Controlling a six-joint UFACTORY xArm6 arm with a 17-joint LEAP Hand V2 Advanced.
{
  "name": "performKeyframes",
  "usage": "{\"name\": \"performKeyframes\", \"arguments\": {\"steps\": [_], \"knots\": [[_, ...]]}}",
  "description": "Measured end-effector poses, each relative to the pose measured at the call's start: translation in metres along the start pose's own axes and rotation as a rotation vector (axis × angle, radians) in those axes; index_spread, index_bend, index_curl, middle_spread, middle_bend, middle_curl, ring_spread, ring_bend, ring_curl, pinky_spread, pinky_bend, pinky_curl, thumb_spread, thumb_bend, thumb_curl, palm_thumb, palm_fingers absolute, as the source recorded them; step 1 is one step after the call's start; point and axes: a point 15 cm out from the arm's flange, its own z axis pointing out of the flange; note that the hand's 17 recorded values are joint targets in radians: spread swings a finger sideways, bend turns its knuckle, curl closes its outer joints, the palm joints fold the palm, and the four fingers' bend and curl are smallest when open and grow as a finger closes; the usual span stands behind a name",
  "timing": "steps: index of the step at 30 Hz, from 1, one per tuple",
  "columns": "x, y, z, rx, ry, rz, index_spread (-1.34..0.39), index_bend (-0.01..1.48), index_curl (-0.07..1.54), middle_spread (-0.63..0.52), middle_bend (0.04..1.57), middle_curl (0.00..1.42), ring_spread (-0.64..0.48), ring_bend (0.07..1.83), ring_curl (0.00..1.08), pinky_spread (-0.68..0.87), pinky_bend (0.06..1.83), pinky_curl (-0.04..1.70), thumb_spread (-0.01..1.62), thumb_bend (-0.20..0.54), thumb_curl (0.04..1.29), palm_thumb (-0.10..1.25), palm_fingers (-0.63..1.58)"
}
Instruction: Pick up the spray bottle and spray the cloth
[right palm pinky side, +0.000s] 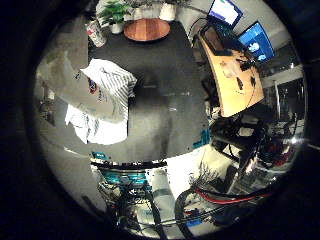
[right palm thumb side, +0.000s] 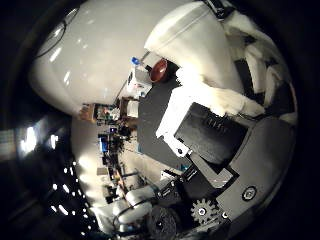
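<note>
A white spray bottle (right palm thumb side: 192, 42) fills much of the thumb side view, close against the palm. My right hand (right palm thumb side: 235, 102) has its white and black fingers curled round it. In the little finger side view the bottle's pale body (right palm pinky side: 75, 87) with a red and blue label is lifted off the table, in front of the cloth. The white striped cloth (right palm pinky side: 114, 80) lies crumpled on the black table (right palm pinky side: 160, 100), partly hidden by the bottle. The bottle's nozzle is not visible.
At the table's far end lie a round wooden board (right palm pinky side: 146, 29), a potted plant (right palm pinky side: 115, 15) and a printed can (right palm pinky side: 95, 32). A brown bowl (right palm thumb side: 159, 70) and a white box (right palm thumb side: 137, 82) also stand there. A wooden desk (right palm pinky side: 232, 80) with monitors stands beside the table.
</note>
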Motion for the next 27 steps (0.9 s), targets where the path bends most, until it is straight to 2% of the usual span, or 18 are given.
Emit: {"name": "performKeyframes", "arguments": {"steps": [7,13,27], "knots": [[-0.044,-0.019,-0.028,0.077,-0.026,-0.06,-0.29,1.13,0.66,-0.2,1.33,0.68,-0.22,1.43,0.57,-0.35,1.27,0.6,0.68,-0.018,0.99,0.96,1.23],[-0.102,-0.04,-0.035,0.204,-0.08,-0.135,-0.29,1.13,0.66,-0.2,1.33,0.68,-0.22,1.43,0.57,-0.35,1.27,0.6,0.68,-0.018,0.99,0.96,1.23],[-0.225,-0.069,-0.003,0.419,-0.245,-0.263,-0.29,1.13,0.66,-0.2,1.32,0.68,-0.22,1.43,0.57,-0.36,1.27,0.59,0.72,-0.017,0.99,0.94,1.23]]}}
